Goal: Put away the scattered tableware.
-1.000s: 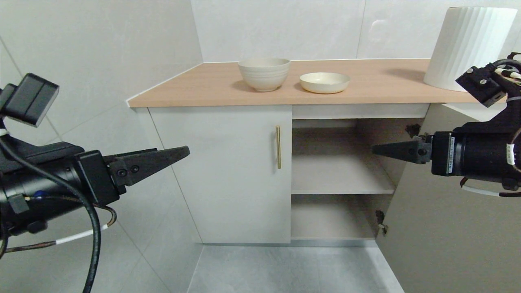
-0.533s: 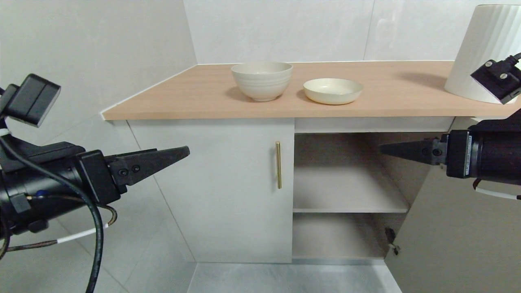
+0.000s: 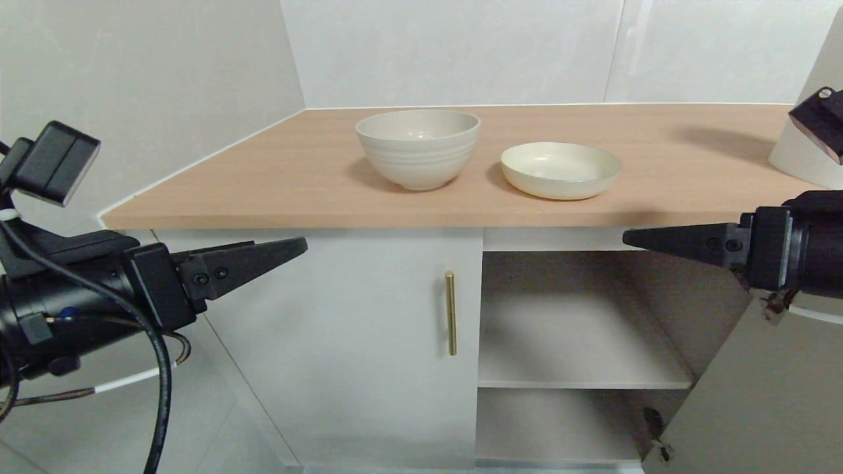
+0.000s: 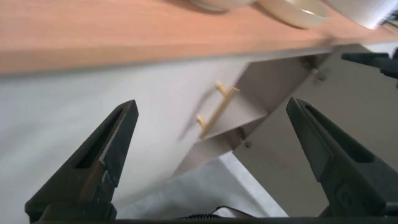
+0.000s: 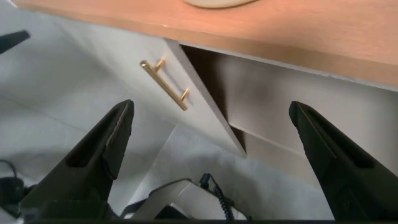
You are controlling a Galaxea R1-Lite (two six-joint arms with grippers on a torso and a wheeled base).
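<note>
A cream ribbed bowl (image 3: 417,155) and a shallow cream dish (image 3: 560,170) stand side by side on the wooden counter (image 3: 263,191). Both are upright and apart from each other. My left gripper (image 3: 299,245) hangs open in front of the shut left cabinet door, below counter height and well left of the bowl. In its wrist view the left gripper (image 4: 211,118) has wide-spread fingers with nothing between them. My right gripper (image 3: 629,237) is at the open right side of the cabinet, just under the counter's edge below the dish. The right gripper (image 5: 211,115) is open and empty too.
The cabinet's left door is shut and has a gold handle (image 3: 450,313). The right door (image 3: 751,401) is swung open, showing two bare shelves (image 3: 573,355). A tall white ribbed object (image 3: 807,148) stands on the counter at far right. Tiled walls close in the left side.
The whole head view has shifted: the counter sits lower and nearer, so the camera has moved forward. The right gripper is still at about the same height.
</note>
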